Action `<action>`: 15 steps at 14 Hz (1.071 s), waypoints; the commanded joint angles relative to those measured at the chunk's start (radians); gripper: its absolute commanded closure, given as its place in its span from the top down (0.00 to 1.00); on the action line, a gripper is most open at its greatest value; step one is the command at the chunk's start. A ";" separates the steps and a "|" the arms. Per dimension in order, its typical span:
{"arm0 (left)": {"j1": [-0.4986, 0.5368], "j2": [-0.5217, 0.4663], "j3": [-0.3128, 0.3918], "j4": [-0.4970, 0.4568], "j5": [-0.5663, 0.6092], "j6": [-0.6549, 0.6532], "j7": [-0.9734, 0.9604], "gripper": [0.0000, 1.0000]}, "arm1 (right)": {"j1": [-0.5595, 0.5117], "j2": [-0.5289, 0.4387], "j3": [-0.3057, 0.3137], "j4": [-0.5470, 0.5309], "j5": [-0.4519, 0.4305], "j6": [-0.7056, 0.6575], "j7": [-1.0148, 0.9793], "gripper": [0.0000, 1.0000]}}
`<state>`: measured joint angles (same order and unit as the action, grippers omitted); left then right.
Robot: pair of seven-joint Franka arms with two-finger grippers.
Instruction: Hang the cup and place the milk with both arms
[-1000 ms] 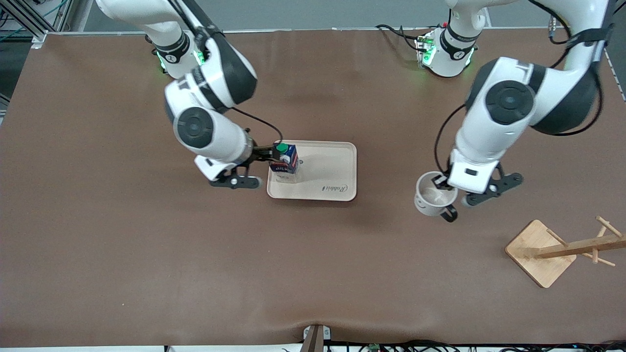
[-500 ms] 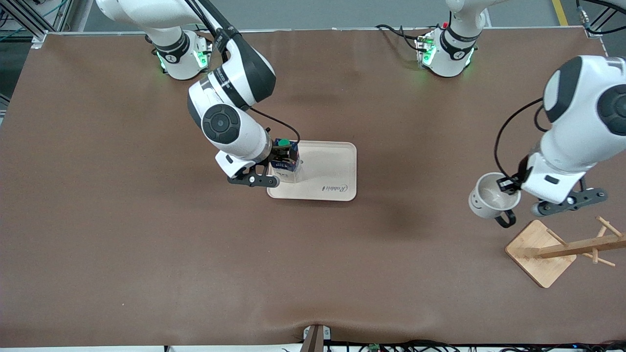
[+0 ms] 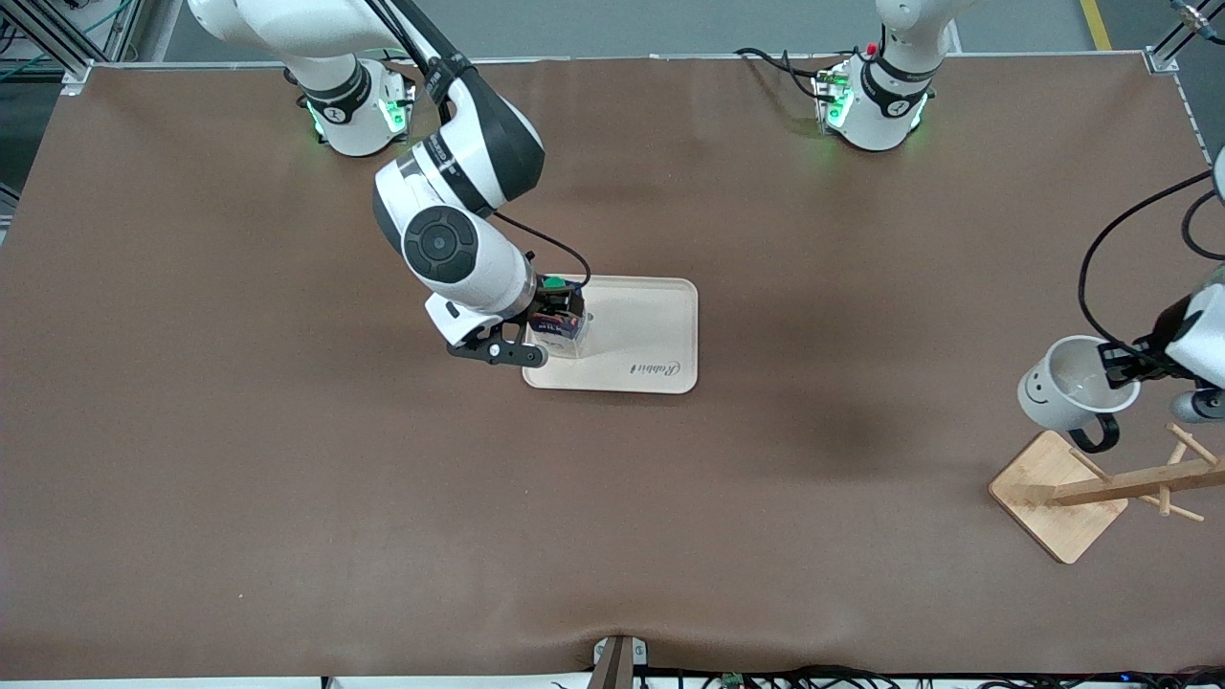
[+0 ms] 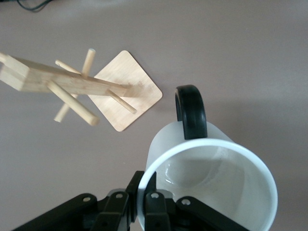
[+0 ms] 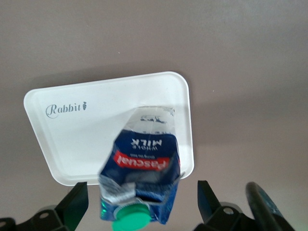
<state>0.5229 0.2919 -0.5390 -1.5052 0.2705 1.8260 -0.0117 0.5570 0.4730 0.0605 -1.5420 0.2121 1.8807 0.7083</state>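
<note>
Brown surface (image 3: pixel 287 498) fills nearly the whole front view, with both arm bases glowing green along the top edge. Right arm (image 3: pixel 450 220) reaches from the upper left down toward the centre, and the left arm (image 3: pixel 1208 330) cuts in at the right edge. Just left of centre lies the cream tray (image 3: pixel 651 330), "Rabbit" printed on it. At lower right stands the wooden mug rack (image 3: pixel 1091 488), its pegs jutting out.

Over the surface beside that rack's base hangs the cup (image 3: pixel 1067 388), tilted, smiley outward, black handle pointing down; the left gripper (image 3: pixel 1118 366) has its fingers (image 4: pixel 155 214) pinched on the rim. At the tray's end toward the right arm is the milk (image 3: pixel 560 321), and the right gripper (image 3: pixel 553 311) has its fingers wide open around the carton's top, green cap showing; whether the carton touches the tray, I cannot tell.
</note>
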 commanded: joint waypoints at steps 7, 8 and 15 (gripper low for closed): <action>0.104 0.027 -0.004 0.034 -0.007 -0.024 0.214 0.00 | 0.000 0.055 -0.002 0.006 0.016 0.012 0.054 0.64; 0.109 0.027 -0.004 0.034 -0.010 -0.024 0.213 0.00 | 0.003 0.056 -0.002 0.008 0.015 -0.008 0.057 0.44; 0.132 0.044 -0.004 0.056 -0.011 -0.014 0.214 0.00 | -0.012 0.061 -0.005 0.064 0.013 -0.061 0.085 0.00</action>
<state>0.6426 0.3179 -0.5346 -1.4903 0.2705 1.8239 0.1858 0.5587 0.5295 0.0579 -1.5239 0.2155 1.8571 0.7751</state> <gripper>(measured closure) 0.934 0.537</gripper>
